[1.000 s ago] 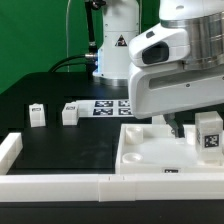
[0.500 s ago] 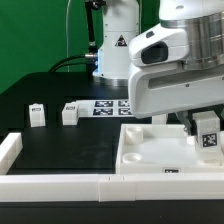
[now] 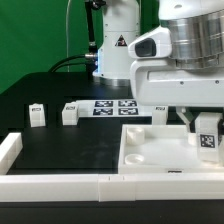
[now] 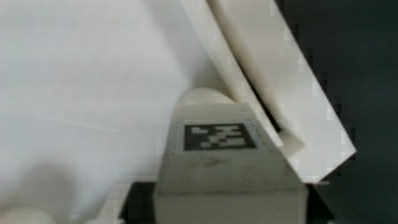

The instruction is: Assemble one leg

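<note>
Exterior view, leg: the leg (image 3: 207,137) stands upright under the arm (image 3: 185,70), in the socket at the white panel's near corner on the exterior view's right, with its tag toward the camera.
Exterior view, pincer: the pincer (image 3: 200,124) looks clamped on the leg's upper part. One dark finger (image 3: 188,120) shows just beside the leg; the other shows partly at its right side.
Exterior view, why held so: my reading is that it is gripped so it can be turned and screwed into the socket there.
Exterior view, panel: the white panel (image 3: 150,160) lies flat on the black table (image 3: 60,145), open side up.
Exterior view, loose parts: one spare leg (image 3: 37,115) and a second spare leg (image 3: 70,113) stand well apart from the panel, toward the exterior view's left. Neither is in the path.
Exterior view, marker board: the marker board (image 3: 112,107) lies beyond the panel's far edge, clear of the corner.
Exterior view, rim bar: a long rim bar (image 3: 60,185) lies just in front of the panel.
Exterior view, obstruction: the leg and a finger partly hide the corner socket itself.
Wrist view, leg: the leg (image 4: 217,150) fills the middle of the view with its tag up, and the panel's (image 4: 89,90) flat floor lies beside it.
Wrist view, pincer: the pincer (image 4: 217,195) is closed on the leg, with dark finger edges on both of its flanks.
Wrist view, panel rim: the raised rim (image 4: 267,70) runs slantwise right beside the leg. It is probably the one thing the leg could catch on.
</note>
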You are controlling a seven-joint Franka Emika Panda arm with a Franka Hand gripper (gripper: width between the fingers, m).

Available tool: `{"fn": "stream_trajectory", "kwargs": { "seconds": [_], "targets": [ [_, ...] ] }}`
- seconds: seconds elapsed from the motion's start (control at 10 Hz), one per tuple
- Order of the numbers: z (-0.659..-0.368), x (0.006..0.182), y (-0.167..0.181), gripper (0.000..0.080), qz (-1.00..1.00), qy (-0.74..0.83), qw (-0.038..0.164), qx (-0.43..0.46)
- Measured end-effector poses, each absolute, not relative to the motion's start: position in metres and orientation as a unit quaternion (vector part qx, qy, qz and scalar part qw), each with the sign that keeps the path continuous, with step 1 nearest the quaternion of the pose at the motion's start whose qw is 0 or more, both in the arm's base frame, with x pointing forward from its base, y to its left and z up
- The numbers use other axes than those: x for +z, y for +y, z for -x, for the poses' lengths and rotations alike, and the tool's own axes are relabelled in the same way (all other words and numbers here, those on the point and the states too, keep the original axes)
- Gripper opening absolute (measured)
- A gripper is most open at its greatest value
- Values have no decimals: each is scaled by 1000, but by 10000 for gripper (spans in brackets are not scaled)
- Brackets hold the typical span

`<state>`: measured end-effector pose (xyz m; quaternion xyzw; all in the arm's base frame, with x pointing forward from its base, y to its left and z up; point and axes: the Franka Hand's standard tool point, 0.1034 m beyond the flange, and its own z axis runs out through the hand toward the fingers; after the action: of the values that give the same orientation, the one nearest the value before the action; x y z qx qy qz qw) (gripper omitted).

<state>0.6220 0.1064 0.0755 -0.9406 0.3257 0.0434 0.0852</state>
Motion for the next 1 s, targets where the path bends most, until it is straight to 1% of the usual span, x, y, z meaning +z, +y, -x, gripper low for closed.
{"fn": "stream_trajectory", "kwargs": {
  "seconds": [0.4, 0.6, 0.7, 0.8, 0.9, 1.0],
  "targets": [
    [-622, 75, 112, 291, 853, 515, 70, 58],
    [-622, 75, 112, 292, 836, 541, 69, 60],
    [-622, 75, 112, 292, 843, 530, 70, 60],
    [-622, 75, 113, 481, 853, 514, 71, 59],
    [-621, 75, 117, 481, 863, 497, 72, 58],
    [-621, 75, 119, 613, 894, 438, 74, 53]
  ]
}}
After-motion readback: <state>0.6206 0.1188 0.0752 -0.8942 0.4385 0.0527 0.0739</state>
